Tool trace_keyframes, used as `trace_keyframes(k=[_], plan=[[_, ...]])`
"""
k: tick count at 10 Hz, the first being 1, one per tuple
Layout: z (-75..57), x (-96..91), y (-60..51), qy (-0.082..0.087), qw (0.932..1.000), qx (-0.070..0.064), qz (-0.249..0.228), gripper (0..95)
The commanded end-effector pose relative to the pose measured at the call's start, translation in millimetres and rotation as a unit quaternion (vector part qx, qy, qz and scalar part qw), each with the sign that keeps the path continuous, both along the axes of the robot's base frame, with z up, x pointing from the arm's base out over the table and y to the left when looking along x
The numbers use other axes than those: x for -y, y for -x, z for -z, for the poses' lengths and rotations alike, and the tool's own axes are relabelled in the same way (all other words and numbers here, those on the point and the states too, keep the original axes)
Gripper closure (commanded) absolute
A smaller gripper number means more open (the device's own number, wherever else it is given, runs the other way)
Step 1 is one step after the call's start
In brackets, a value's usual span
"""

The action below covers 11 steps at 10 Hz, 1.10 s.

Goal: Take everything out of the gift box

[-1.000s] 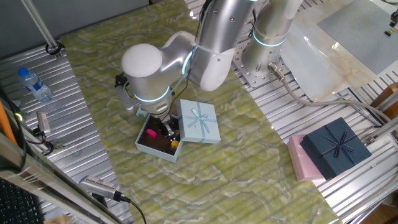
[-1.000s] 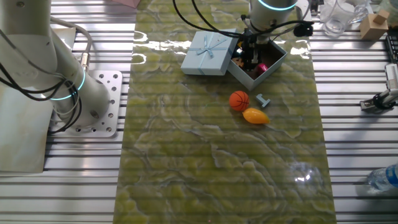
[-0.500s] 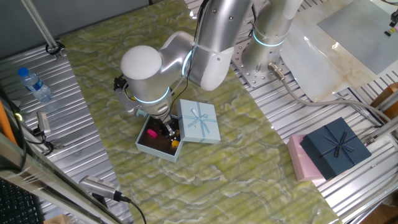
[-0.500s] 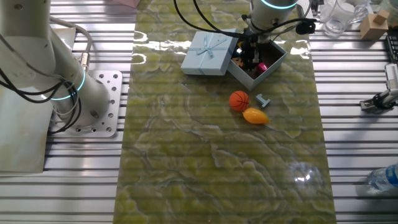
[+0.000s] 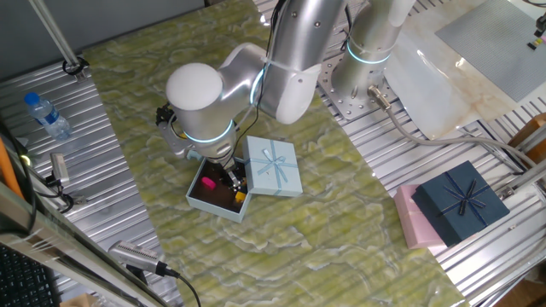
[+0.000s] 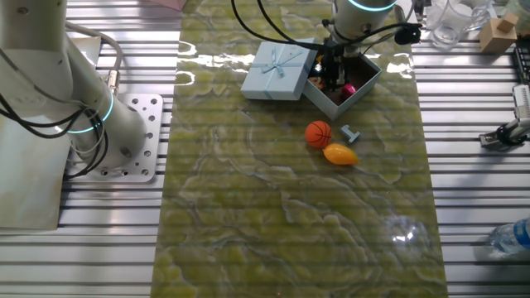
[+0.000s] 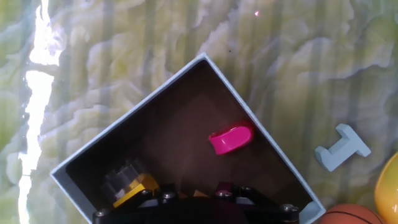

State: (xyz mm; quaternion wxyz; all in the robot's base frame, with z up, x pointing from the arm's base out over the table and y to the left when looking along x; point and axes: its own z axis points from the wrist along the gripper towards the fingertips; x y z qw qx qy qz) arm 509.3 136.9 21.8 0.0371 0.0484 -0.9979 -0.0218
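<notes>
The pale-blue gift box [image 5: 205,202] [image 6: 358,88] [image 7: 93,146] stands open, its bowed lid [image 5: 274,165] [image 6: 277,69] leaning at its side. Inside lie a magenta piece [image 7: 231,138] [image 5: 207,181], a yellow bit [image 7: 138,185] [image 5: 241,197] and a small orange bit [image 7: 194,194]. My gripper [image 5: 232,181] [image 6: 331,76] [image 7: 193,200] reaches down into the box over the orange bit; its dark fingers hide their tips. On the table outside lie an orange basketball [image 6: 318,133] [image 7: 351,214], a yellow-orange mango-like fruit [image 6: 340,154] [image 7: 388,186] and a pale-blue T-shaped piece [image 6: 351,132] [image 7: 341,148].
A dark navy box with a bow [image 5: 461,203] sits on a pink box [image 5: 414,223] off the mat. My own arm's base [image 6: 99,124], a water bottle [image 5: 47,115] and tools [image 6: 505,132] stand on the slatted metal around the green mat.
</notes>
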Motion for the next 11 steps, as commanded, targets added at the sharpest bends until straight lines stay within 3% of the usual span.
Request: trace_keyframes(k=[1,4,7,8,10,11], plan=[[-0.3,0.2,-0.1,0.001,1.0000,-0.002,0.007,95.0],[-0.3,0.2,-0.1,0.011,0.9999,-0.001,0.003,95.0],[-0.3,0.2,-0.1,0.011,0.9999,0.001,-0.006,95.0],[-0.3,0.2,-0.1,0.011,0.9999,0.003,-0.012,76.0],[-0.3,0.2,-0.1,0.010,0.9996,0.005,-0.025,76.0],[-0.3,0.2,-0.1,0.009,0.9990,0.016,-0.040,76.0]])
